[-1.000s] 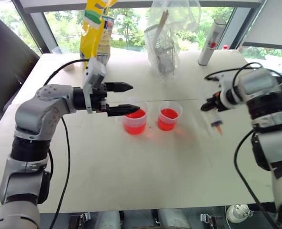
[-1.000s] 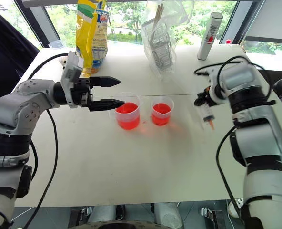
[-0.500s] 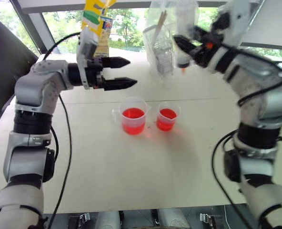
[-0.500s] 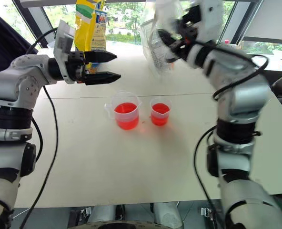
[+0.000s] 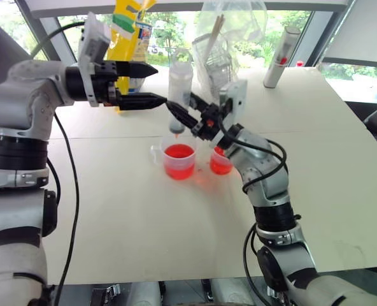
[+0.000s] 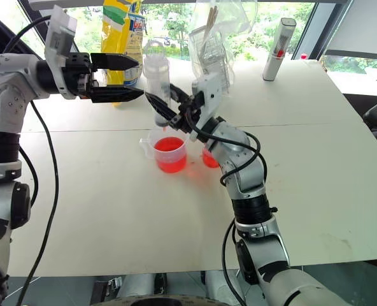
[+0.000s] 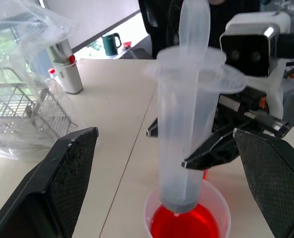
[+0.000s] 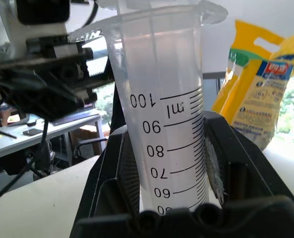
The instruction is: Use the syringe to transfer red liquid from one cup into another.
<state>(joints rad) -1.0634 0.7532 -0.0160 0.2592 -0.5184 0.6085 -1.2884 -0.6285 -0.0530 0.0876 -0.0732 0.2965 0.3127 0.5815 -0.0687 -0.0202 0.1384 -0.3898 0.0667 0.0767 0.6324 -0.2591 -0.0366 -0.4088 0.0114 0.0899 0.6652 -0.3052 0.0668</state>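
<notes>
Right gripper (image 5: 187, 113) was clamped on the syringe (image 5: 179, 89), gripping its clear barrel low down and holding it upright, orange tip downward, directly above the handled beaker (image 5: 178, 160). In the left wrist view the tip hung just over the red liquid (image 7: 184, 225), and whether it touched the surface could not be told. The barrel looked clear, with its plunger standing out above the top. The beaker was about half full of red liquid. Just to its right stood the smaller cup (image 5: 220, 163), also holding red liquid, partly hidden behind the right arm. Left gripper (image 5: 149, 83) hovered to the left of the syringe at barrel height, its two black fingers spread wide and holding nothing. Farther back on the table (image 5: 341, 153) were a yellow bag (image 5: 123, 32), a clear plastic bag (image 5: 223, 38) with a wire basket inside, and a grey cylinder (image 5: 282, 56).
</notes>
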